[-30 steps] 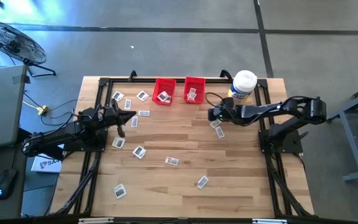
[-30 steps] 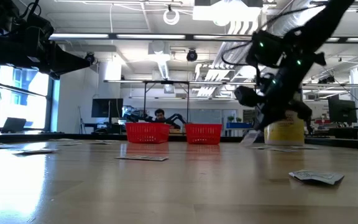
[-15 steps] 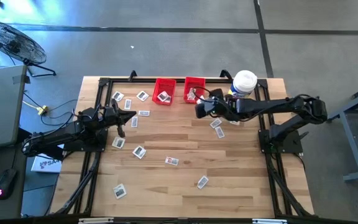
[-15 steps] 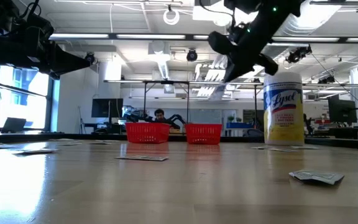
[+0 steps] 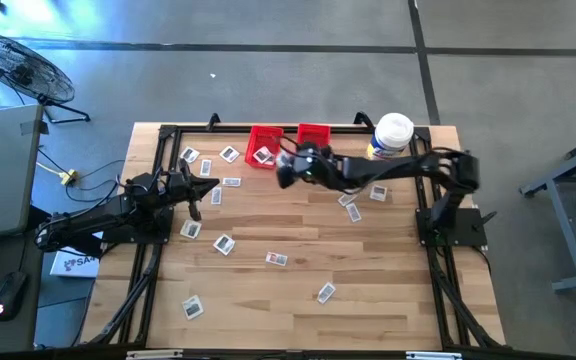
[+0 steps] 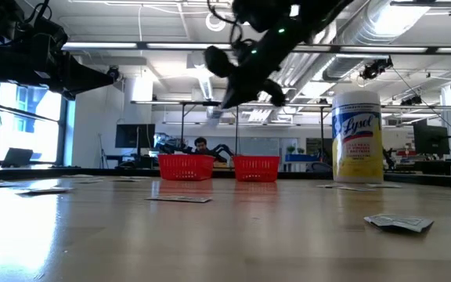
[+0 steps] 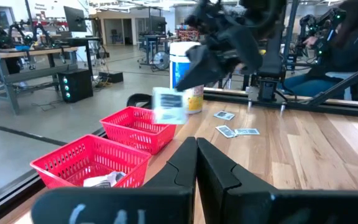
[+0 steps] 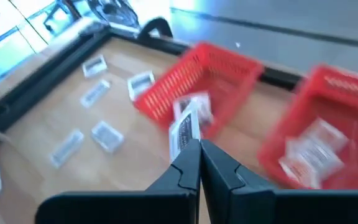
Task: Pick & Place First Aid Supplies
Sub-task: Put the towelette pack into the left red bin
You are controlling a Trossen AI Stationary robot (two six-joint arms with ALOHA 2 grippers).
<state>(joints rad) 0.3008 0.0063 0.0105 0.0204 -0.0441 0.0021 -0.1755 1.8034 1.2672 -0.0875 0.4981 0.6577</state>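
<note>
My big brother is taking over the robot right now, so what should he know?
Right gripper: shut on a small flat white packet, raised above the wooden table, close to the left red mesh bin.
Left gripper: shut, empty, waiting at the table's left side.
Done: each bin, left one and right red mesh bin, holds at least one packet.
Left: drop the held packet, then collect the loose packets scattered over the table, over ten.

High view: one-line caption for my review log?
Right gripper carries a packet toward the left red bin; left gripper waits over scattered packets.
</note>
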